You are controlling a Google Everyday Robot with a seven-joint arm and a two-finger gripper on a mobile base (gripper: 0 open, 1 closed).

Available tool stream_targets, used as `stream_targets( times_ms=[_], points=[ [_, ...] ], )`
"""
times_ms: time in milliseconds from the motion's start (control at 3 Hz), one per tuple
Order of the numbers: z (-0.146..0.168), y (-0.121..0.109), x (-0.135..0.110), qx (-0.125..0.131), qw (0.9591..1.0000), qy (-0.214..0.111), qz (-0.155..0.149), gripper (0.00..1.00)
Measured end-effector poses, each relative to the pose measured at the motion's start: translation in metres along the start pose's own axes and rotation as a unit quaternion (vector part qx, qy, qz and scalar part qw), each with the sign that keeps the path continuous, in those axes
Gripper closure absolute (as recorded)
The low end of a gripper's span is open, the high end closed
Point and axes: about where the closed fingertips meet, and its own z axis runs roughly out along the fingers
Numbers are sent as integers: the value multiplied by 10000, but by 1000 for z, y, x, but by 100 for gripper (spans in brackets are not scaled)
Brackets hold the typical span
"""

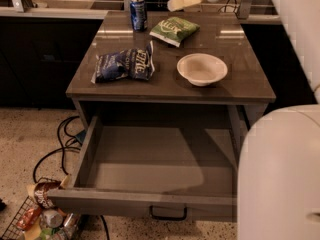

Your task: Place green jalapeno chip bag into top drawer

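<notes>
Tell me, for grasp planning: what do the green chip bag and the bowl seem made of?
Green jalapeno chip bag: likely thin plastic film, crinkled, glossy patches. Bowl: smooth cream, ceramic or plastic, unclear which. The gripper hovers above and to the right of the bag.

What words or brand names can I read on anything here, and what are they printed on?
green jalapeno chip bag: white lettering, too blurred to read.
dark blue chip bag: white lettering, too blurred to read.
blue can: markings too small to read.
gripper, above the back edge of the table beside the green bag: no text visible.
top drawer, white bowl: no text visible.
</notes>
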Motion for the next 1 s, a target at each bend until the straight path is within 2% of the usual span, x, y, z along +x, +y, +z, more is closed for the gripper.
stream_targets(
  times_ms=[333,667,1000],
  points=[
    [46,5,-12,37,9971,-270,715,0],
    [78,21,-15,149,9926,-162,1193,0],
    [108,43,-12,237,9839,128,1769,0]
  ],
)
